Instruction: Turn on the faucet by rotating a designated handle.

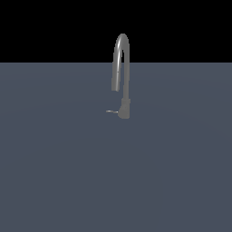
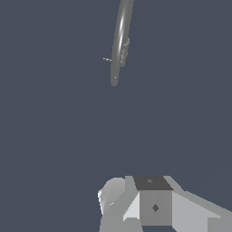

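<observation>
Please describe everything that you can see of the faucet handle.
The handle is a thin, short, light-grey rod, metallic in look. It sticks out sideways from the thicker cylindrical base of the faucet, toward the exterior view's left, lying about level just above the dark floor. Only the base touches it. In the wrist view it shows as a tiny stub beside the spout. Nothing grips it; the end effector is far from it.
</observation>
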Robot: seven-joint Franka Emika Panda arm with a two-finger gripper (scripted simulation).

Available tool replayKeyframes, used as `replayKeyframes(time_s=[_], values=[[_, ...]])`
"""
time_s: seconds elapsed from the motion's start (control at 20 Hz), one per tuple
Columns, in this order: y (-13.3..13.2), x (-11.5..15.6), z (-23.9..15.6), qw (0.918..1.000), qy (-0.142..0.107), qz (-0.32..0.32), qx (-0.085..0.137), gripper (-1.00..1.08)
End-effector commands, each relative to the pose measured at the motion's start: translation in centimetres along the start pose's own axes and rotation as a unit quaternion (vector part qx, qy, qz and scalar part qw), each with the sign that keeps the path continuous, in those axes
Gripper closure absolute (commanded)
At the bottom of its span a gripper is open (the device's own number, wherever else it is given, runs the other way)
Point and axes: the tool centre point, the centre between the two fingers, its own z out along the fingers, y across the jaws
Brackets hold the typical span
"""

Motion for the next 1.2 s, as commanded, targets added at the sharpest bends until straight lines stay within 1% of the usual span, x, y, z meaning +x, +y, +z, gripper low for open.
replayKeyframes(time_s=[0.0, 0.15, 0.35, 0.5, 0.7, 0.8, 0.9, 1.0, 1.15], values=[[0.0, 0.0, 0.0, 1.0000, 0.000, 0.000, 0.000, 1.08], [-0.1, 0.2, 0.1, 1.0000, 0.000, -0.004, -0.004, 1.08], [-0.3, 0.9, 0.6, 0.9995, -0.002, -0.023, -0.022, 1.08], [-0.7, 1.8, 1.2, 0.9979, -0.005, -0.047, -0.044, 1.08], [-1.3, 3.4, 2.4, 0.9923, -0.009, -0.090, -0.085, 1.08], [-1.7, 4.3, 3.1, 0.9872, -0.011, -0.116, -0.109, 1.08], [-2.2, 5.2, 3.9, 0.9802, -0.014, -0.144, -0.135, 1.08], [-2.7, 6.3, 4.9, 0.9710, -0.016, -0.174, -0.163, 1.08], [-3.5, 7.7, 6.3, 0.9539, -0.020, -0.219, -0.204, 1.08]])
